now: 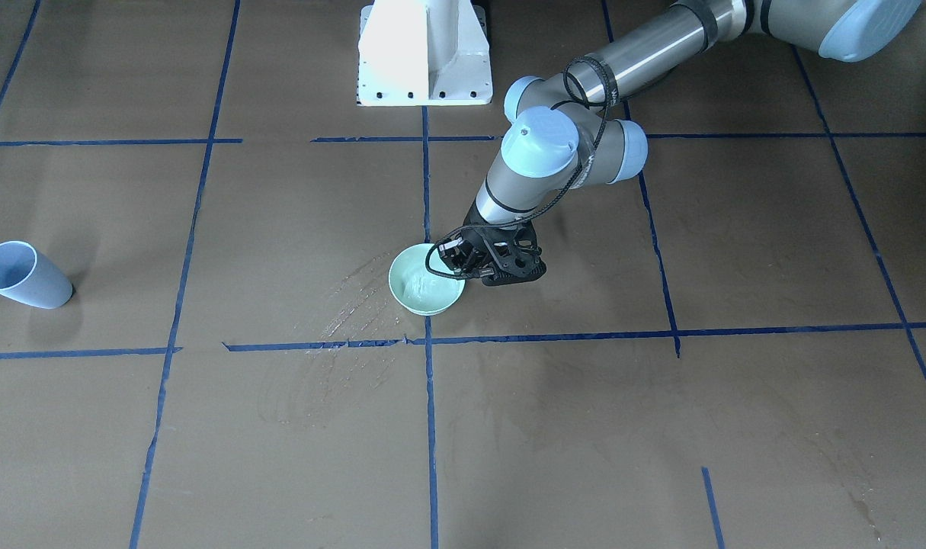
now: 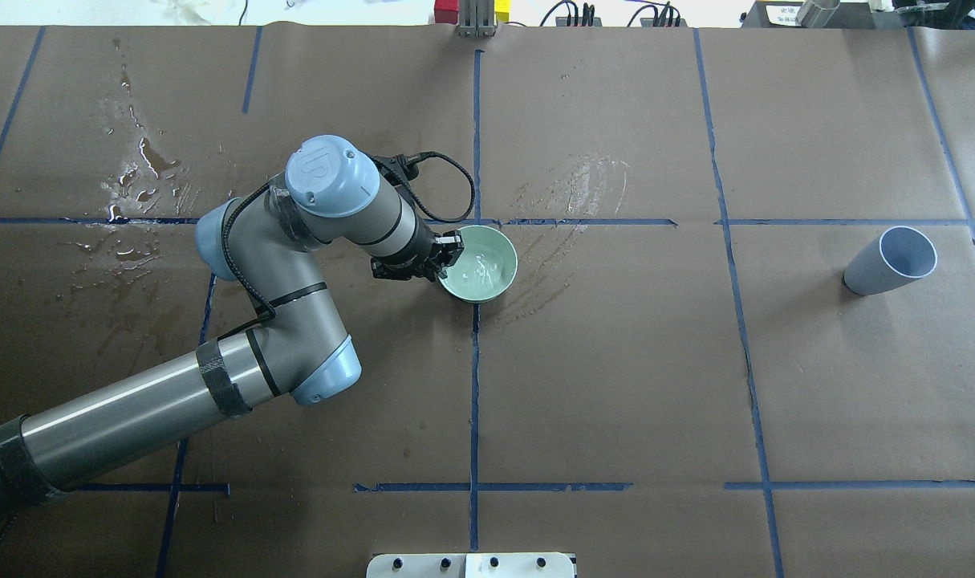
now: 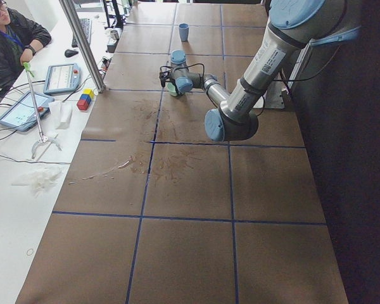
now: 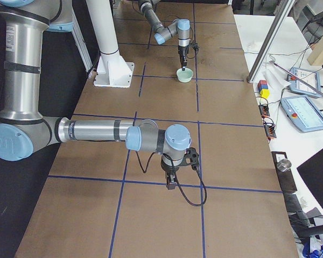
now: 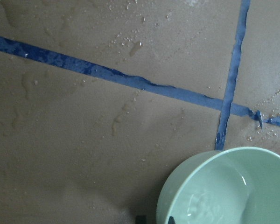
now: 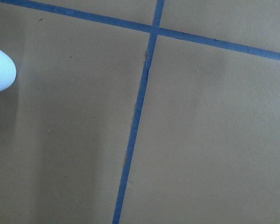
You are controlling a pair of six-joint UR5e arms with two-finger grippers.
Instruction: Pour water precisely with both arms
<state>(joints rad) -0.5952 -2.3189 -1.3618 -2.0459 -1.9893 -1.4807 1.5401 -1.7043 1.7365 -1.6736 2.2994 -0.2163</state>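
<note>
A pale green bowl holding water stands on the brown table near the crossing of two blue tape lines; it also shows in the front view and the left wrist view. My left gripper is at the bowl's rim, one finger inside and one outside, now opening. A light blue cup stands alone far off on the robot's right side. My right arm shows only in the exterior right view, its gripper pointing down at the table; I cannot tell if it is open or shut.
Wet smears lie beside the bowl and a puddle patch sits at the far left. The white pedestal base stands at the robot's side. A side bench with tablets, a post and an operator runs along the far edge.
</note>
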